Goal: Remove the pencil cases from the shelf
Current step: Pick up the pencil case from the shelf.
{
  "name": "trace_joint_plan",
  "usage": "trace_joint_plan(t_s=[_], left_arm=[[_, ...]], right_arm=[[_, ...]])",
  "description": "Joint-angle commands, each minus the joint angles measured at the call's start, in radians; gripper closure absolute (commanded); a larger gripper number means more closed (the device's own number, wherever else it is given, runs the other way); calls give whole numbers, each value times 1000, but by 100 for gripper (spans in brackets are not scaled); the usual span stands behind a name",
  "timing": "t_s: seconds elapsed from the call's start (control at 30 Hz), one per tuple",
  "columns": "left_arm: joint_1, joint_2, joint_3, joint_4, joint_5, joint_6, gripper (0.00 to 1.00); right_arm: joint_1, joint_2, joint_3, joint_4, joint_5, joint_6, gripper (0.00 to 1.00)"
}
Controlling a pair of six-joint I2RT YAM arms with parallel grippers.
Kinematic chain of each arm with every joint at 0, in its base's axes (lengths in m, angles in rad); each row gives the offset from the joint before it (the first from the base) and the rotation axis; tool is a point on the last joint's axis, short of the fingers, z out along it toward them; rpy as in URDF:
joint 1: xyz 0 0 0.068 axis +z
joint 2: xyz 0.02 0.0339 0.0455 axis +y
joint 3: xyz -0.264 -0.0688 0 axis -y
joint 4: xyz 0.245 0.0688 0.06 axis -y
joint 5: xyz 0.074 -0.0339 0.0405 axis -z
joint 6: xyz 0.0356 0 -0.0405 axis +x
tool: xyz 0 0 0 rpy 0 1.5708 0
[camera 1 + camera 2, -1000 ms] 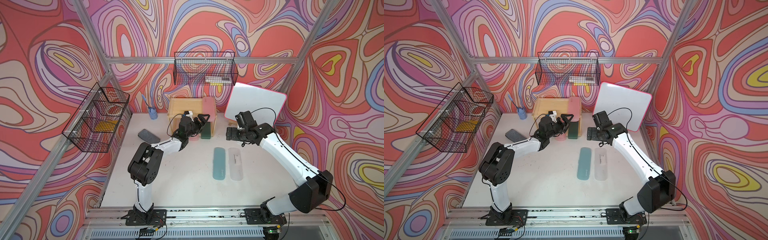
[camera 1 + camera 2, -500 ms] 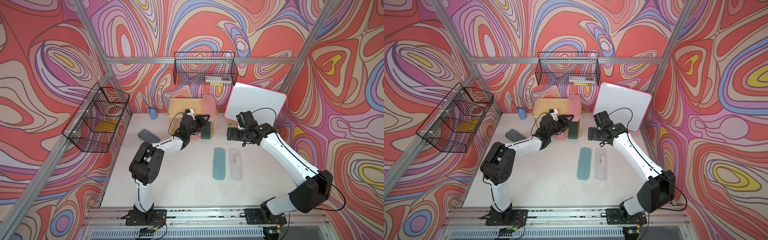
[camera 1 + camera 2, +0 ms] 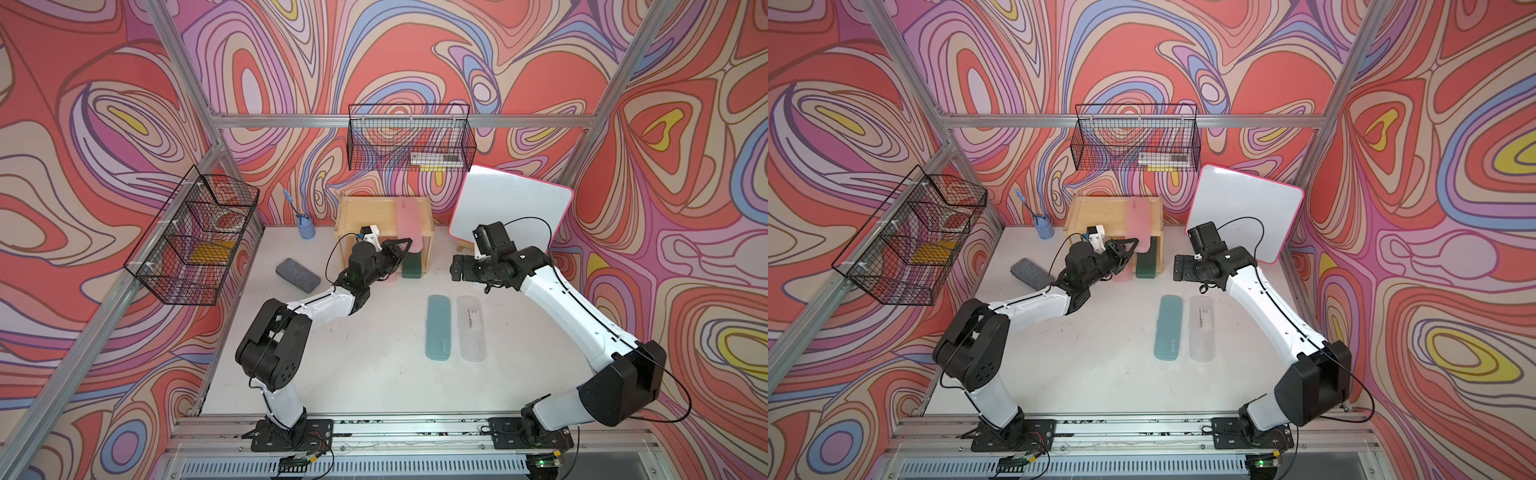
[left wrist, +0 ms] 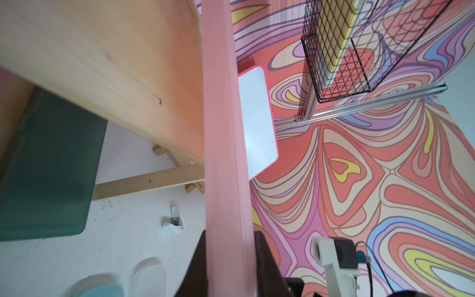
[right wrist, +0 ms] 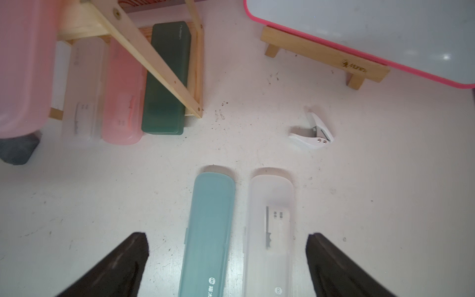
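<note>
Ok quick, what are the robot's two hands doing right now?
Left gripper: shut on the pink pencil case on the shelf's top tier.
Right gripper: open, holding nothing.

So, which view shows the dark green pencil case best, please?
Right wrist view: nearly the whole dark green pencil case shows, crossed by a shelf brace. Both top views show only its front end; the left wrist view, a blurred part.

A pink case (image 3: 410, 222) overhangs the top of the shelf (image 3: 365, 212).
</note>
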Motion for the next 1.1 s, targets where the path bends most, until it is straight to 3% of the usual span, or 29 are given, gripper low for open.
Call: trace_joint_plan(t_s=[0.0, 0.13, 0.33, 0.67, 1.07], left_arm=[[-28, -101, -67, -7, -4, 209, 100], [-96, -200, -175, -30, -74, 396, 100], [-189, -323, -292, -14, -201, 560, 100], [-208, -395, -319, -45, -207, 551, 100], [-221, -408, -339, -41, -217, 548, 100]], right_arm=[[-3, -29, 38, 112, -242, 29, 2], [0, -2, 78, 266, -495, 129, 2], [14, 87, 189, 258, -468, 162, 2], [42, 194, 268, 224, -423, 178, 2], [70, 235, 244, 332, -517, 232, 2]])
